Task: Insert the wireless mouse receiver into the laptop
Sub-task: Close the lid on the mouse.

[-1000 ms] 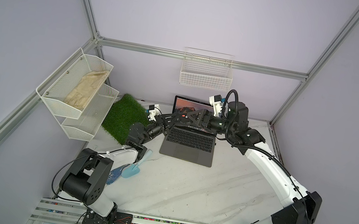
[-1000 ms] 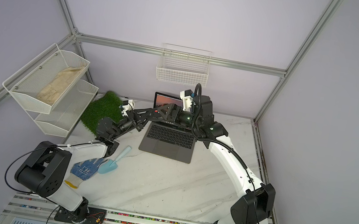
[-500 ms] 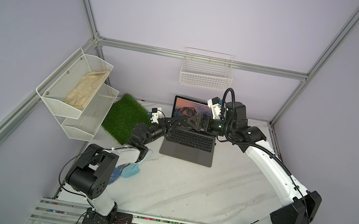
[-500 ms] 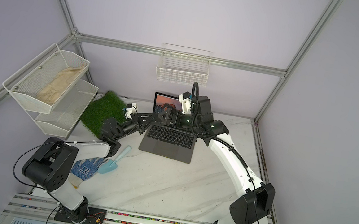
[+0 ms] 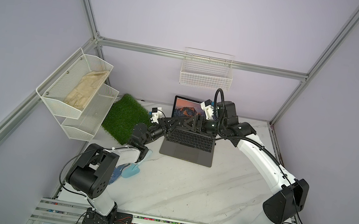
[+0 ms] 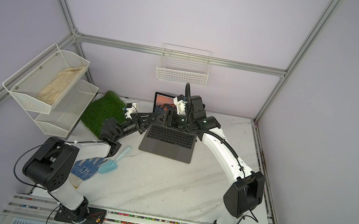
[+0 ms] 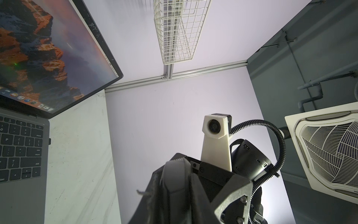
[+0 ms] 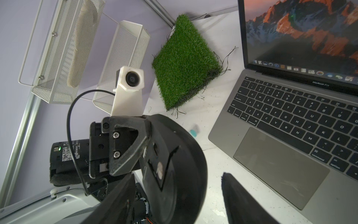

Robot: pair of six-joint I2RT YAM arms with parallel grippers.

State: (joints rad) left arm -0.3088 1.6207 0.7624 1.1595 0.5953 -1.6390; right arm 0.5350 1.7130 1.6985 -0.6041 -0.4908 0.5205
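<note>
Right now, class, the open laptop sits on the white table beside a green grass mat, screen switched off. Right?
No. The laptop has its screen lit, showing an orange mountain picture, as the right wrist view shows. It does sit open on the white table beside the green grass mat.

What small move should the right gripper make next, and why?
Probably close the right gripper on the black rounded piece: its open jaws stand on either side of it, one not yet touching, while the shut left gripper holds its edge.
</note>
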